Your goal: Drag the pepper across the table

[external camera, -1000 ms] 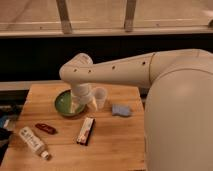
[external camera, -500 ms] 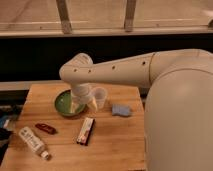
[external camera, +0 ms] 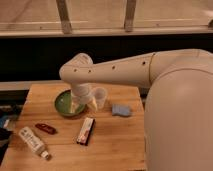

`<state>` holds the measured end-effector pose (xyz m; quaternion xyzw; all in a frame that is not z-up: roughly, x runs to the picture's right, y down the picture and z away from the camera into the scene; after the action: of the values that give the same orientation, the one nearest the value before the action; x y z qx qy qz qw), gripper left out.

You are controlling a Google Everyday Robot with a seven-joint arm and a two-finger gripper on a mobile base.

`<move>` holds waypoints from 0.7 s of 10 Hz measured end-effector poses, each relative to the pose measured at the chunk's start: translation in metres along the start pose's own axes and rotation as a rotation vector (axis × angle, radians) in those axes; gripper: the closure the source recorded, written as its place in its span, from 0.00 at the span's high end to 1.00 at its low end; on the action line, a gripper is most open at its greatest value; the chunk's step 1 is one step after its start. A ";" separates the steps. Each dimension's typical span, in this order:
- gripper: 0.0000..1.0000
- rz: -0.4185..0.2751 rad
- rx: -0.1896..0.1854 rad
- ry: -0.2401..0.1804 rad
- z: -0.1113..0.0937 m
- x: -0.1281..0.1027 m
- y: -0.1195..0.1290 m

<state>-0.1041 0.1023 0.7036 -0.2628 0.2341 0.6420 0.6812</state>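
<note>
1. White and rounded, the arm reaches in from the right and bends down, so that the tool (external camera: 77,103) hangs over the green bowl (external camera: 62,106) at the back left of the worktop (external camera: 115,147). The tool is part open, but I cannot tell whether it has hold of anything.
2. The tool covers the bowl's right part; what shows of the inside looks bare.
3. A pale cup (external camera: 100,97) stands upright just right of the tool, close against the bowl. Its contents cannot be made out.
4. A blue pad (external camera: 120,110) lies further right, and a red-and-white packet (external camera: 86,131) lies in front of the bowl.
5. The pepper (external camera: 45,128) lies flat at the front left, well apart from the tool, between the packet and a white bottle (external camera: 34,142).
6. Small, dark red and glossy, the pepper is probably light and slippery, and its rounded body may roll or squirt out sideways.
7. A pinch across its middle, at right angles to its length, looks the surest hold for a drag; pressing on one end would likely spin it.
8. The bottle lies near enough to be knocked.
</note>
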 end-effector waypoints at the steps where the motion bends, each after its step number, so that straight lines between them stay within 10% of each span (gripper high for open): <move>1: 0.65 0.000 0.000 0.000 0.000 0.000 0.000; 5: 0.65 -0.006 0.006 -0.011 -0.001 0.000 -0.001; 7: 0.65 -0.130 0.036 -0.048 -0.009 0.001 0.018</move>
<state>-0.1218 0.0979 0.6955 -0.2496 0.2117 0.5982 0.7314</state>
